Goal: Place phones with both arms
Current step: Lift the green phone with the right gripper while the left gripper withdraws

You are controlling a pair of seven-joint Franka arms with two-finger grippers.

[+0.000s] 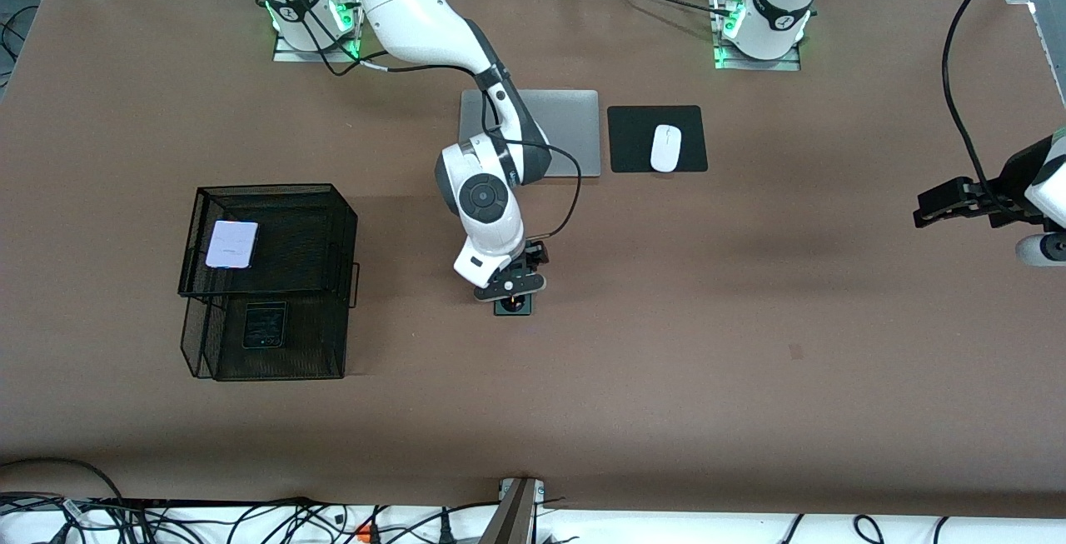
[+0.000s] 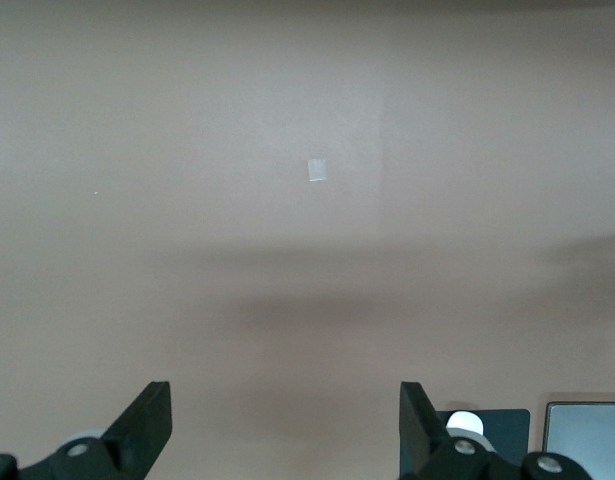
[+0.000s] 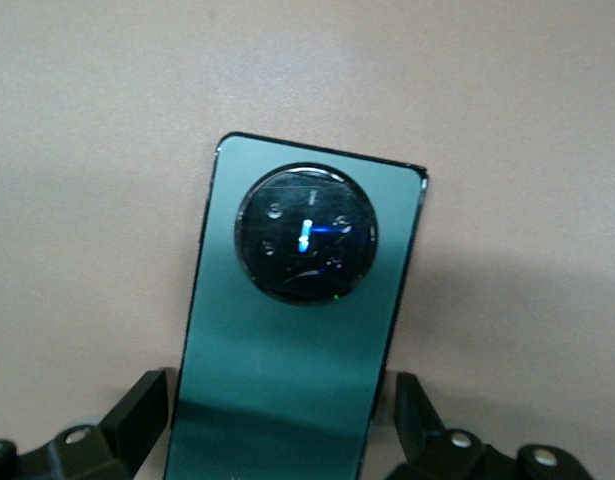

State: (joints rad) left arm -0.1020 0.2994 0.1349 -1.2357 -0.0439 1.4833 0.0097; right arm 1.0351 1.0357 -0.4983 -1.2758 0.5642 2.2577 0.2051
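A dark green phone (image 1: pixel 516 307) with a round camera ring lies flat on the brown table near its middle. My right gripper (image 1: pixel 514 292) is low over it. In the right wrist view the green phone (image 3: pixel 287 330) sits between the open fingers (image 3: pixel 142 405), with a narrow gap on each side. A pale lilac phone (image 1: pixel 231 244) rests on the upper tier of a black mesh rack (image 1: pixel 266 188). A black phone (image 1: pixel 265 325) lies on the lower tier. My left gripper (image 1: pixel 923 211) waits open above bare table at the left arm's end, its fingers (image 2: pixel 152 412) wide apart around nothing.
A silver laptop (image 1: pixel 575 123) lies near the robots' bases, partly under the right arm. Beside it a white mouse (image 1: pixel 665 147) sits on a black pad (image 1: pixel 633 136). Cables run along the table edge nearest the front camera.
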